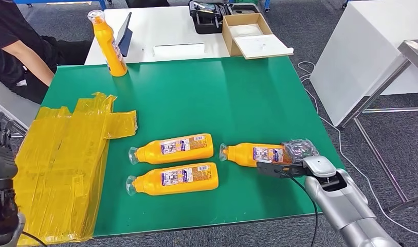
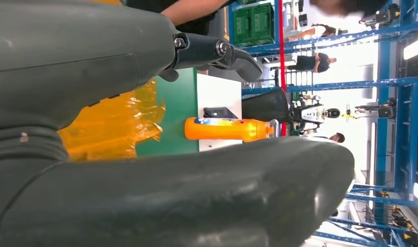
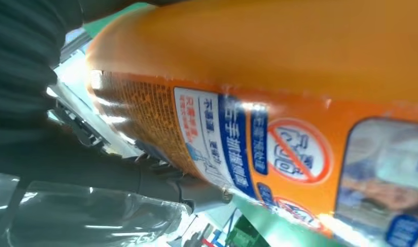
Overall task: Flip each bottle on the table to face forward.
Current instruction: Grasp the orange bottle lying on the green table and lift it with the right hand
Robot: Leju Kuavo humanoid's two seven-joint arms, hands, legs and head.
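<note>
Right hand point(image 1: 291, 160) apparently grips the bottle point(image 1: 250, 153); its label point(image 3: 258, 154) fills the wrist view.

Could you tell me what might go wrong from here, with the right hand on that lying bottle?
1. The right hand grips the right bottle at its base end only, so the bottle could slip or swing when turned.
2. That bottle lies near the table edge and could roll off if released badly.
3. Its cap points at the middle bottle, which a sweep might knock.

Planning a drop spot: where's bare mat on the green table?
Free: centre and far right of the green mat, between the upright bottle and cardboard box. Crowded: near edge with three lying bottles, right robot hand; yellow sheets left.
</note>
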